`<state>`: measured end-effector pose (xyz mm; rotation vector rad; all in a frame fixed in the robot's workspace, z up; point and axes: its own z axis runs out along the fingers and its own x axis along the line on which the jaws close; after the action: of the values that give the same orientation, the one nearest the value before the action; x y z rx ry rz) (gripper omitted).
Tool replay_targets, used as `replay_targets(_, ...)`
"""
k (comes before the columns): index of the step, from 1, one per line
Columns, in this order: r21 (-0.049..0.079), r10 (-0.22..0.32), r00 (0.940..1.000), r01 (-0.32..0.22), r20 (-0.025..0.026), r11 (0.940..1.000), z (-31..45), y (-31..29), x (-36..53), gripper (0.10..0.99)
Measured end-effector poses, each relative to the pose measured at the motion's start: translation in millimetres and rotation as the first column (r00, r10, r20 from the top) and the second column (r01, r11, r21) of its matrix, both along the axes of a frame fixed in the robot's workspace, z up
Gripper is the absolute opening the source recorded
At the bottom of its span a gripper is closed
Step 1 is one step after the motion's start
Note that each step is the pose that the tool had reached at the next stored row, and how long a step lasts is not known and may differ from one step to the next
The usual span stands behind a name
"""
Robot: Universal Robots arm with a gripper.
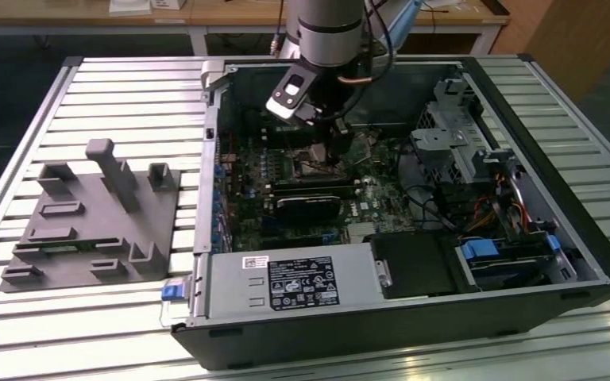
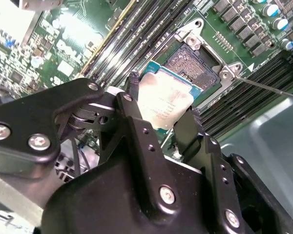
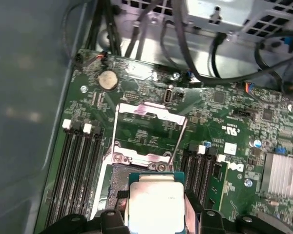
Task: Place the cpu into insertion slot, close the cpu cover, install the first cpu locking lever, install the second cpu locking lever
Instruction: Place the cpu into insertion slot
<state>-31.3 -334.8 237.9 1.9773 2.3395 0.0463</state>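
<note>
My gripper [image 2: 161,105] is shut on the cpu [image 2: 167,97], a flat square chip with a silvery-grey top on a green edge, held by two opposite sides. The chip hangs just above and partly over the insertion slot [image 2: 193,62], whose dark centre lies bare inside its silvery frame. In the first wrist view the cpu [image 3: 155,202] sits between the black fingers [image 3: 115,218], with the slot [image 3: 117,179] beside it. The cpu cover [image 3: 151,111] stands raised open beyond the slot. A thin wire locking lever [image 3: 178,141] is swung up. In the exterior view the gripper [image 1: 332,152] reaches down into the open computer case.
Long black memory slots [image 3: 80,161] flank the socket on both sides. A grey labelled power-supply box [image 1: 289,282] fills the case's near side, and drive cages with cables [image 1: 464,151] stand at the exterior view's right. A grey fixture [image 1: 93,222] lies on the slatted table beside the case.
</note>
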Motion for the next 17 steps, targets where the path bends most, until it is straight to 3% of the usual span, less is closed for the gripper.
replay_targets(5,-0.001,-0.072,0.9974,0.072,0.0006,0.9974,-0.7,0.0,0.0,0.533)
replay_targets(17,0.016,-0.115,0.9933,0.115,-0.0006,0.9932,-7.0,0.1,-0.6,0.533)
